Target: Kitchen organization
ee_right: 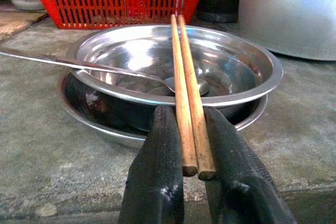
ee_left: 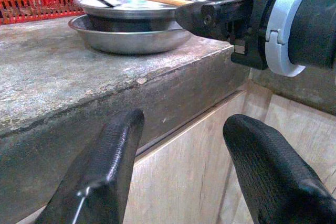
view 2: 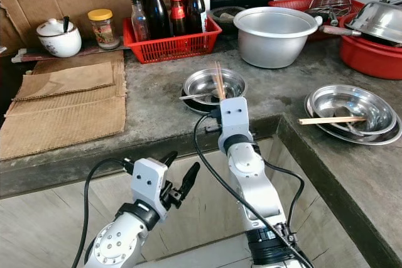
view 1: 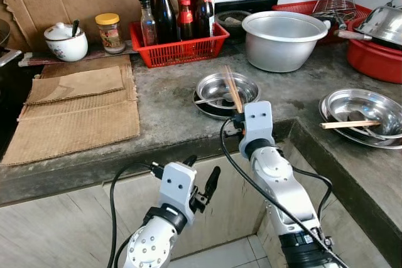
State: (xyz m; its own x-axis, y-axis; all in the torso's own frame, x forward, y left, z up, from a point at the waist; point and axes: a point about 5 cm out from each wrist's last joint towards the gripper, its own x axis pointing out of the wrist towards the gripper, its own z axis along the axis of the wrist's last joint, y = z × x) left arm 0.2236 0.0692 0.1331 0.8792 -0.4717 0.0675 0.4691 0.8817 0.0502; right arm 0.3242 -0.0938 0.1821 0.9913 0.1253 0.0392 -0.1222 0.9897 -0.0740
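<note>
Both arms silver, rounded joint housings, black collar rings. White blocky wrist mounts. Left gripper (view 1: 201,183) and right gripper (ee_right: 190,182): long black textured fingers. Black cables loop off each wrist (orange hand logo on the right gripper's black body).

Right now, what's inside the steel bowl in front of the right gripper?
A metal spoon lies in the steel bowl, and the chopsticks pinched by the right gripper reach over it. A second bowl underneath is mostly covered.
</note>
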